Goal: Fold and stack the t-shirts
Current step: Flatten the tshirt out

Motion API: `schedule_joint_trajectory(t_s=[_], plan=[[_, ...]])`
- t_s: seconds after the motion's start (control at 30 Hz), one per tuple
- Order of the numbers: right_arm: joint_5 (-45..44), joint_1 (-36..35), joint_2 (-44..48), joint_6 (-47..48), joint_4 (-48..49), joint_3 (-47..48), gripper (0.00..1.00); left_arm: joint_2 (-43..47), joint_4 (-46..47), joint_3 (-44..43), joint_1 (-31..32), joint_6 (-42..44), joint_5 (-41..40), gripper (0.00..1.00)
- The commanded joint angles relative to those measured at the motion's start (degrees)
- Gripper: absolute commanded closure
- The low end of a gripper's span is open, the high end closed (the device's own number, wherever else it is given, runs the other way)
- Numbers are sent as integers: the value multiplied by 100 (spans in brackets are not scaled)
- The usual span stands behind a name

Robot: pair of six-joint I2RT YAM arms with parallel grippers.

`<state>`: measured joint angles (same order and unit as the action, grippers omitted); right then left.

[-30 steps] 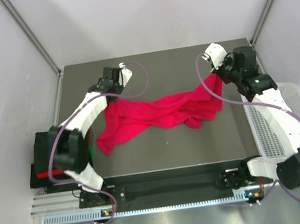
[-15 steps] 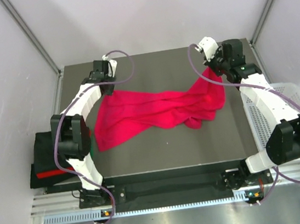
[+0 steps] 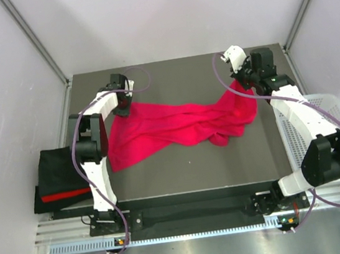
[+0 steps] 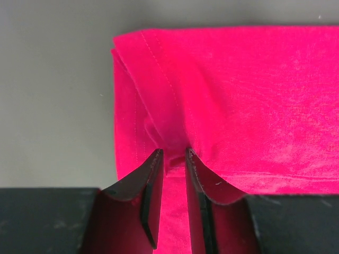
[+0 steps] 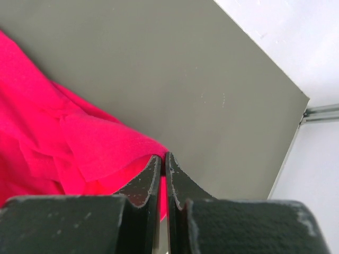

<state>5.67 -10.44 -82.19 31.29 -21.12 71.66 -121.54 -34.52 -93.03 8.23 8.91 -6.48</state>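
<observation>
The magenta-red t-shirt point(image 3: 176, 123) lies crumpled across the table's far half, stretched between both grippers. My left gripper point(image 3: 121, 108) is part open at its far left corner; in the left wrist view the fingers point(image 4: 151, 174) are over a fold of hemmed cloth point(image 4: 238, 95) lying on the table. My right gripper point(image 3: 245, 82) is shut on the far right edge; in the right wrist view the jaws point(image 5: 164, 157) clamp a thin edge of cloth point(image 5: 53, 137). The pile sits left of the table: a black shirt point(image 3: 59, 169) over a red one point(image 3: 60, 196). No green one shows.
A white mesh basket point(image 3: 310, 146) stands beside the table's right edge. The grey table point(image 3: 194, 167) is walled by white panels at the back and sides. The right gripper is near the table's far right corner point(image 5: 304, 98).
Both grippers came down, the left one further. The shirt's left part now lies flatter and wider. The left arm has come down over the left side.
</observation>
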Motion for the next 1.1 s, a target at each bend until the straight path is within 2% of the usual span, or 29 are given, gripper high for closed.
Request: schedule_joint_trajectory(t_s=[0.0, 0.3, 0.47, 0.57, 0.67, 0.73, 0.93, 1.03, 1.07], plan=[[83, -11, 81, -18, 276, -29, 100, -10, -90, -268, -14, -108, 164, 71], [110, -11, 19, -35, 328, -99, 100, -55, -274, -224, -14, -144, 261, 75], [136, -11, 2, -52, 355, -143, 100, 33, -274, -83, -14, -82, 139, 64], [171, -20, -7, -79, 346, -143, 100, -10, -292, -75, -14, -56, 51, 62], [180, -11, 19, -79, 346, -178, 100, -89, -318, -101, -23, -47, 77, 67], [171, -20, 37, -62, 355, -187, 100, -125, -344, -118, -14, -82, 138, 75], [118, -11, 63, -9, 390, -266, 100, -142, -432, -145, -14, -126, 235, 89], [110, -20, 54, -9, 407, -275, 100, -107, -433, -101, -14, -117, 191, 90], [110, -11, 54, -17, 407, -284, 100, -98, -441, -92, -23, -117, 174, 87]])
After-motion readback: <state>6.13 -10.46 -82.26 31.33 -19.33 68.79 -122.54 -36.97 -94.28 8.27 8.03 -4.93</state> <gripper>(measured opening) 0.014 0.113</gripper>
